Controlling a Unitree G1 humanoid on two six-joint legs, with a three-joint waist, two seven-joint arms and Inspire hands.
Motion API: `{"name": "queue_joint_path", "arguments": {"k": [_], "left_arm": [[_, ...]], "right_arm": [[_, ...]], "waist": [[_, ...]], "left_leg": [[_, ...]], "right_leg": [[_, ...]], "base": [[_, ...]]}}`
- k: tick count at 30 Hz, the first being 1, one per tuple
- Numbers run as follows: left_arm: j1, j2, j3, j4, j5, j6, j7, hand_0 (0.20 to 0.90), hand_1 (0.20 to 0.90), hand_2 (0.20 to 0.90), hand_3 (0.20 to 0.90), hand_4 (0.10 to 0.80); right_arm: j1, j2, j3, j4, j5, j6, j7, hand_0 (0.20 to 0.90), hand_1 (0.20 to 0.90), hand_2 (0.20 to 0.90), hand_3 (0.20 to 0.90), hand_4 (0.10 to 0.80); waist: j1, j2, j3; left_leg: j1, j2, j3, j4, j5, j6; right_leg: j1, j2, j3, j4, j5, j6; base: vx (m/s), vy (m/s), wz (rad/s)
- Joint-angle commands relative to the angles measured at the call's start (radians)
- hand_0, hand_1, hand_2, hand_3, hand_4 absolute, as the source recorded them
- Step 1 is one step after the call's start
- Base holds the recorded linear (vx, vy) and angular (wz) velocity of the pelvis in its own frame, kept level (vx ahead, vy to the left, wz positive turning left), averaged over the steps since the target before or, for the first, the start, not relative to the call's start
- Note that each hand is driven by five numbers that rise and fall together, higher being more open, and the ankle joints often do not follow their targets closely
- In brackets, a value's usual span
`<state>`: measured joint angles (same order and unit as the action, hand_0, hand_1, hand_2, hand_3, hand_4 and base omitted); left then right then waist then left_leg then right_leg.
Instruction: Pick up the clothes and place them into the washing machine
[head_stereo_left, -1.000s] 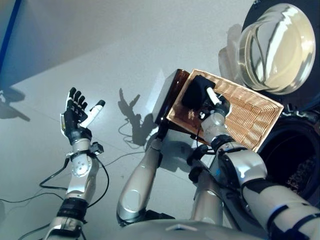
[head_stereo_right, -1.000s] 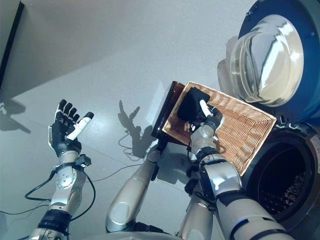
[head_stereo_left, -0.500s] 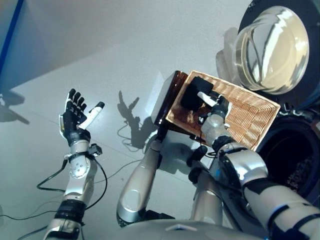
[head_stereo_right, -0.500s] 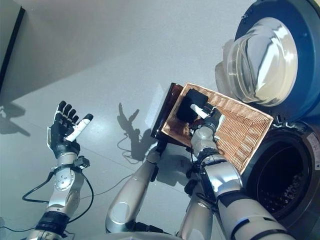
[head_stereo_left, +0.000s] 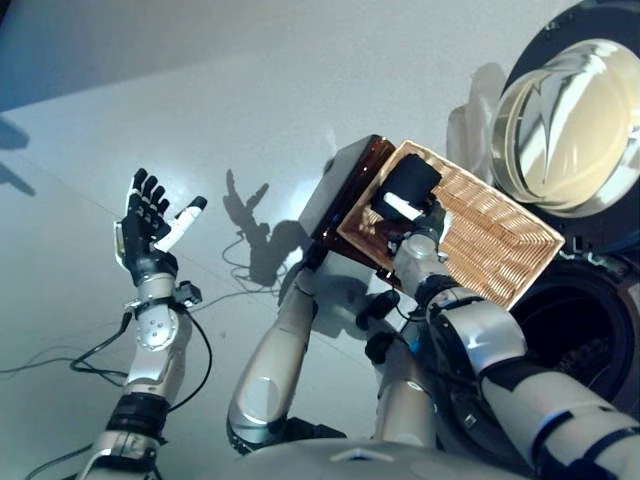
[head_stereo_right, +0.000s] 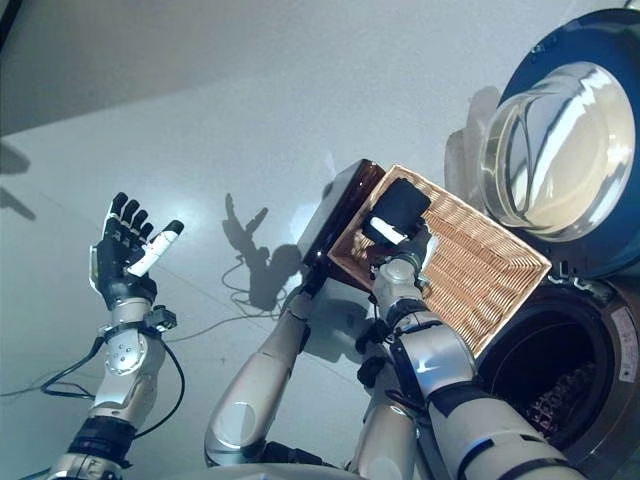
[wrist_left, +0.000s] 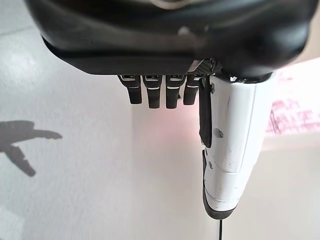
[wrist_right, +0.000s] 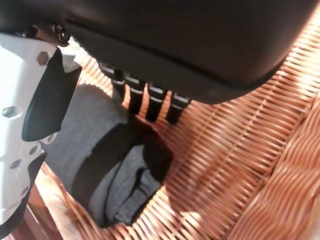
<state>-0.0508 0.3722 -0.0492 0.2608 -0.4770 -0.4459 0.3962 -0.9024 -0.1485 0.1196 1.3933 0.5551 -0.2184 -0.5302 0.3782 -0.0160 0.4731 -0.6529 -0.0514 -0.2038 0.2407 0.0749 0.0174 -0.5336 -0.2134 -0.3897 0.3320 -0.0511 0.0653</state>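
Thumb (head_stereo_left: 397, 206) swung across, garment (wrist_right: 107, 165) beneath fingers (wrist_right: 150, 102)

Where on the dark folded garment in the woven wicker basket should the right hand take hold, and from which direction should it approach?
Probably the raised rolled fold of the dark folded garment: it bulges above the floor of the woven wicker basket, giving fingers something to close around. Come from above, since the garment lies in a corner against the basket walls. The right hand is over it, fingers straight. The left hand hangs open.

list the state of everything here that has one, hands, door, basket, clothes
round glass washing machine door: swung open
washing machine drum: open, dark inside
woven wicker basket: holds one garment
dark folded garment: lying in basket corner
left hand: open, empty
right hand: open over garment
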Motion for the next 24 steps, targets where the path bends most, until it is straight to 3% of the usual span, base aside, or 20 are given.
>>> {"name": "queue_joint_path", "arguments": {"k": [1,10,12,13,15,16,24], "left_arm": [[0.003,0.095,0.082,-0.155,0.033,-0.109,0.029,0.900,0.900,0.900,0.900,0.800],[-0.020,0.108,0.078,-0.188,0.040,-0.100,0.038,0.900,0.900,0.900,0.900,0.800],[-0.024,0.107,0.081,-0.193,0.040,-0.098,0.041,0.900,0.900,0.900,0.900,0.800],[-0.024,0.106,0.079,-0.195,0.043,-0.097,0.040,0.900,0.900,0.900,0.900,0.800],[-0.025,0.106,0.078,-0.199,0.043,-0.096,0.037,0.900,0.900,0.900,0.900,0.800],[-0.024,0.104,0.079,-0.200,0.042,-0.097,0.038,0.900,0.900,0.900,0.900,0.800],[0.003,0.100,0.078,-0.205,0.035,-0.100,0.028,0.900,0.900,0.900,0.900,0.800]], "right_arm": [[-0.012,-0.001,0.003,-0.026,-0.060,-0.017,0.001,0.900,0.900,0.900,0.900,0.800],[-0.072,-0.037,0.024,0.042,-0.170,0.063,-0.015,0.900,0.900,0.900,0.900,0.800],[-0.074,-0.042,0.029,0.051,-0.193,0.078,-0.016,0.686,0.686,0.686,0.686,0.647],[-0.077,-0.047,0.031,0.060,-0.208,0.086,-0.015,0.505,0.505,0.505,0.505,0.518],[-0.075,-0.056,0.030,0.065,-0.220,0.092,-0.019,0.227,0.227,0.227,0.227,0.320],[-0.074,-0.058,0.030,0.064,-0.224,0.093,-0.020,0.200,0.200,0.200,0.200,0.300],[-0.052,-0.075,0.020,0.066,-0.248,0.104,-0.019,0.200,0.200,0.200,0.200,0.300]], "waist": [[0.074,-0.007,0.000],[0.114,0.007,0.020],[0.117,0.008,0.022],[0.118,0.010,0.023],[0.118,0.012,0.022],[0.118,0.013,0.021],[0.104,0.018,0.004]], "left_leg": [[-0.063,-0.030,0.026,0.044,-0.047,-0.072],[-0.103,-0.044,0.005,0.067,-0.049,-0.070],[-0.103,-0.043,0.004,0.067,-0.051,-0.068],[-0.104,-0.044,0.005,0.070,-0.052,-0.067],[-0.102,-0.046,0.005,0.070,-0.053,-0.064],[-0.101,-0.046,0.005,0.069,-0.053,-0.064],[-0.085,-0.041,0.017,0.066,-0.059,-0.054]], "right_leg": [[0.082,-0.031,0.003,0.006,-0.049,0.028],[0.060,-0.039,-0.028,0.038,-0.071,0.030],[0.057,-0.040,-0.027,0.042,-0.072,0.030],[0.056,-0.042,-0.028,0.045,-0.073,0.030],[0.054,-0.042,-0.029,0.048,-0.074,0.030],[0.054,-0.042,-0.028,0.048,-0.075,0.030],[0.056,-0.049,-0.010,0.054,-0.074,0.030]], "base": [[0.030,-0.022,0.26],[0.019,-0.006,0.13],[0.011,0.014,0.11],[0.012,0.012,0.05],[0.000,0.000,0.00],[0.000,0.000,0.00],[0.001,0.019,-0.01]]}}
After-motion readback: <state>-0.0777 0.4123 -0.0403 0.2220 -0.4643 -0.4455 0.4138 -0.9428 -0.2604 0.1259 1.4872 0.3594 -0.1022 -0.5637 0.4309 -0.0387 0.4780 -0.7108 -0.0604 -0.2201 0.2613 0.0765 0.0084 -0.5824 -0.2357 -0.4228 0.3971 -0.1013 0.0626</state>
